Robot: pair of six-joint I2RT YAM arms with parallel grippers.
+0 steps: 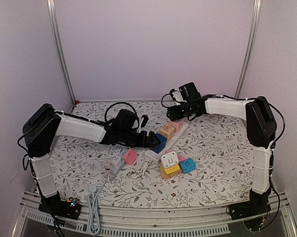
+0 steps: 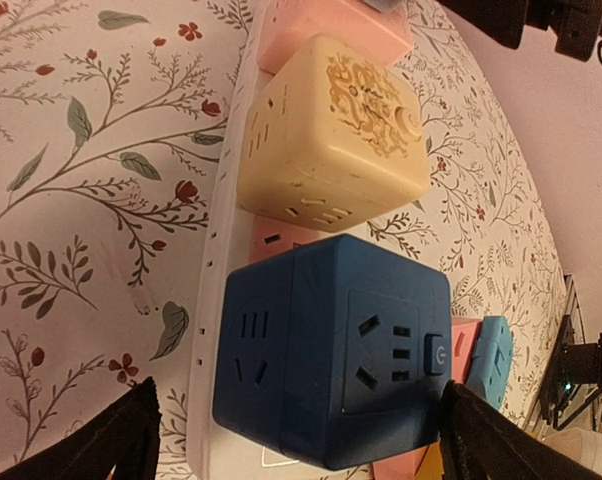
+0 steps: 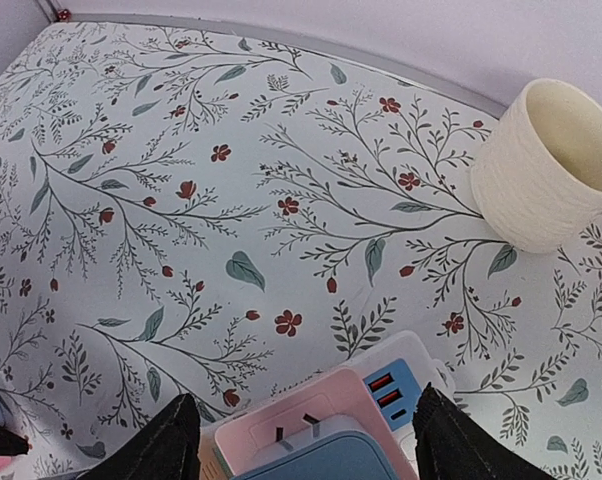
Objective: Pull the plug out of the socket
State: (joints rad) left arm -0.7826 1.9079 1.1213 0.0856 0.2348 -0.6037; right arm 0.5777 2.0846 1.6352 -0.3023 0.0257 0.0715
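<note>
A white power strip (image 1: 153,154) lies diagonally mid-table and carries three cube plugs: a dark blue one (image 1: 161,143), a cream one (image 1: 167,131) and a pink one (image 1: 177,125). My left gripper (image 1: 154,139) is open, with its fingers on either side of the blue cube (image 2: 331,350); the gripper (image 2: 301,440) straddles it on the strip (image 2: 213,300). My right gripper (image 1: 175,115) is open over the strip's far end. In the right wrist view the gripper (image 3: 306,445) spans the pink cube (image 3: 321,410) beside the strip's USB panel (image 3: 393,390).
Loose cubes lie in front of the strip: pink (image 1: 130,157), white (image 1: 169,158), yellow (image 1: 171,171), cyan (image 1: 187,165). A white adapter (image 1: 116,164) and a corded strip (image 1: 92,205) sit near the front left. A cream cup (image 3: 551,165) stands beyond the right gripper.
</note>
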